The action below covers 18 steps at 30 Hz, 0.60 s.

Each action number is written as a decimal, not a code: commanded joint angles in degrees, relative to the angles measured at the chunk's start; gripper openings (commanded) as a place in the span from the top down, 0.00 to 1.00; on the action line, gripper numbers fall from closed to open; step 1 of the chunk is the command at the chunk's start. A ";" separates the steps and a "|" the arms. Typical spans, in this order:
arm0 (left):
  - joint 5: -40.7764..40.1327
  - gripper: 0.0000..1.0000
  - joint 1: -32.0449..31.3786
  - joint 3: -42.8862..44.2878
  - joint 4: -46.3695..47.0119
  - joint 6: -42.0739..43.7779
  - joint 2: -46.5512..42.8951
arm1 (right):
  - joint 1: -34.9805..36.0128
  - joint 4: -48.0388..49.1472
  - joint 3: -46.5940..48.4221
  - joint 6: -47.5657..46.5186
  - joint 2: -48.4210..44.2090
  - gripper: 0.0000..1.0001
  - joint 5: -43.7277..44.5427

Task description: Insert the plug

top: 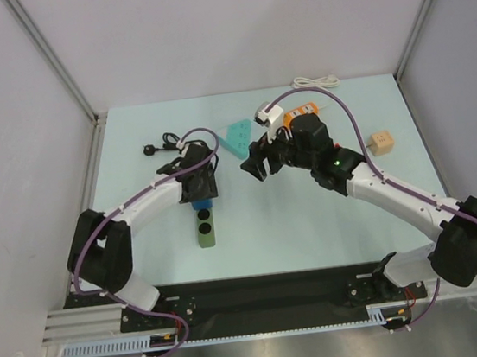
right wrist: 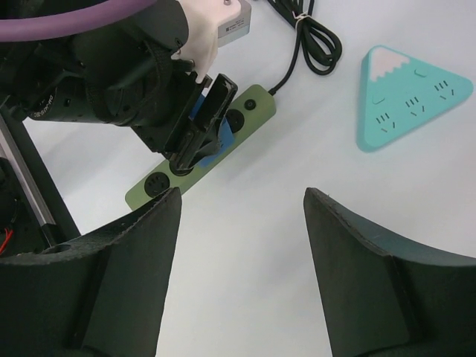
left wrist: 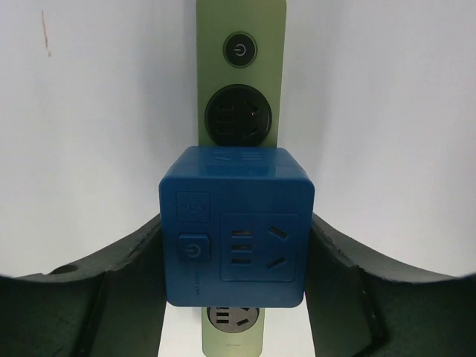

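The small black plug [top: 150, 149] lies on the table at the back left, its thin looped black cord [right wrist: 316, 41] running to the end of a green power strip [top: 206, 231]. A blue socket cube [left wrist: 236, 223] sits on the strip's middle socket, between the power button and the near socket. My left gripper [left wrist: 236, 217] is over the strip with a finger pressed on each side of the cube. My right gripper [right wrist: 242, 195] hangs open above bare table to the right of the strip, nothing between its fingers.
A teal triangular socket block [top: 236, 135] lies behind the grippers. An orange power strip [top: 304, 111] with a white cord [top: 314, 82] sits at the back, partly behind the right arm. A small wooden block [top: 380, 142] rests at the right.
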 commanded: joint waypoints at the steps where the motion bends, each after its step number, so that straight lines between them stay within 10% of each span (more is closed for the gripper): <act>1: -8.39 0.76 0.21 2.35 -2.61 -0.59 2.64 | -0.46 2.60 -0.33 0.63 -1.95 0.28 -0.75; 11: -14.65 0.84 1.61 7.27 -5.96 -0.23 10.11 | -2.39 2.69 -2.87 1.51 -4.76 0.27 -0.31; 18: -6.13 0.99 2.67 -5.27 7.47 -3.83 5.11 | -5.20 2.95 -5.51 2.22 -7.22 0.27 -1.80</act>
